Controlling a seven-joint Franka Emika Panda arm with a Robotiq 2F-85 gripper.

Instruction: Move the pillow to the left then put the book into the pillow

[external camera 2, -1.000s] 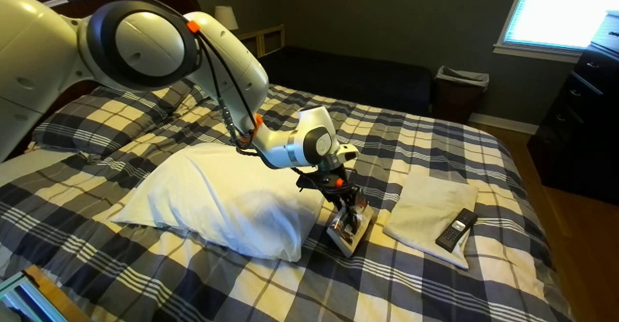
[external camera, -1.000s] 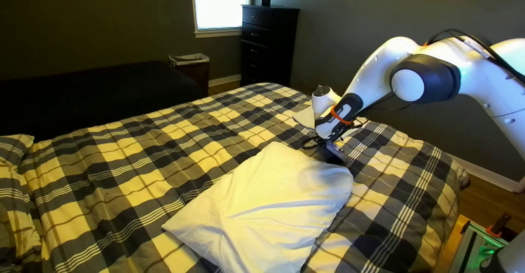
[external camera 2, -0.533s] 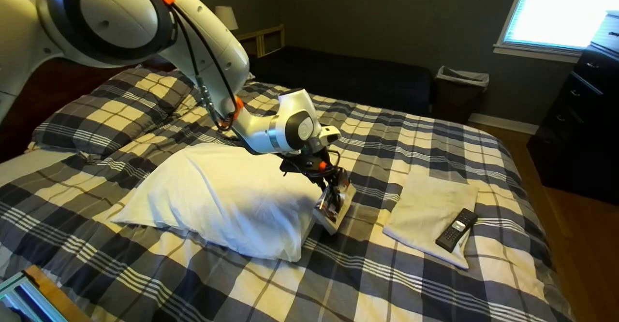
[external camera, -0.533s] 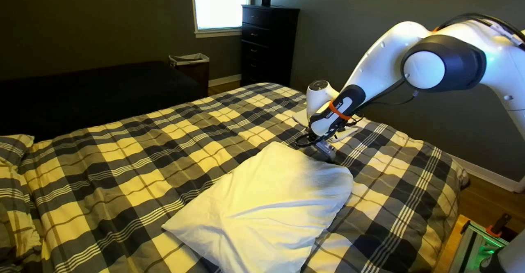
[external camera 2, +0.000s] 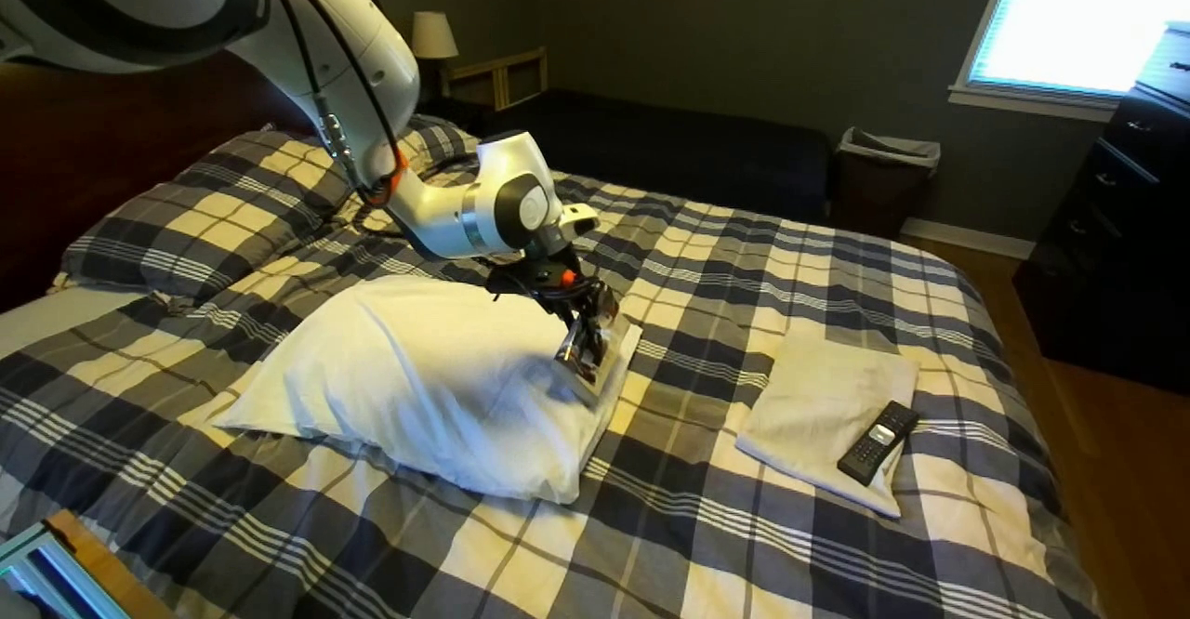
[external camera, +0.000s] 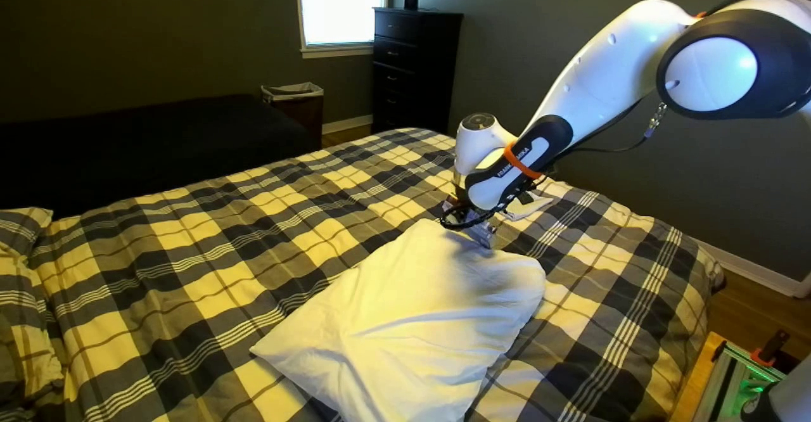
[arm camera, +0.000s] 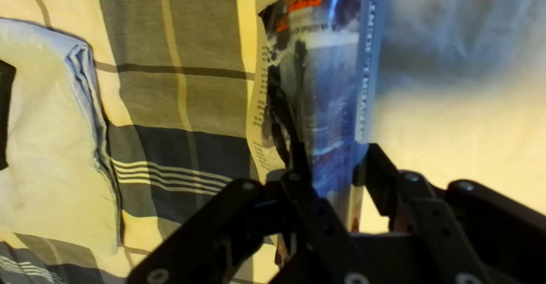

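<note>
Wrist view is showing the gripper clamping the book at the edge of the pillow, contact unclear. Presumably, the pillow is already lying shifted left; the book is awaiting placement and release.

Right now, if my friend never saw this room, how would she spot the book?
Find the big plaid bedspread, then the plain white pillow lying on it. By one end of that pillow, dark robot fingers hold the book. Its shiny picture cover with orange-red letters sets it apart from the plain pillow and the checks.
</note>
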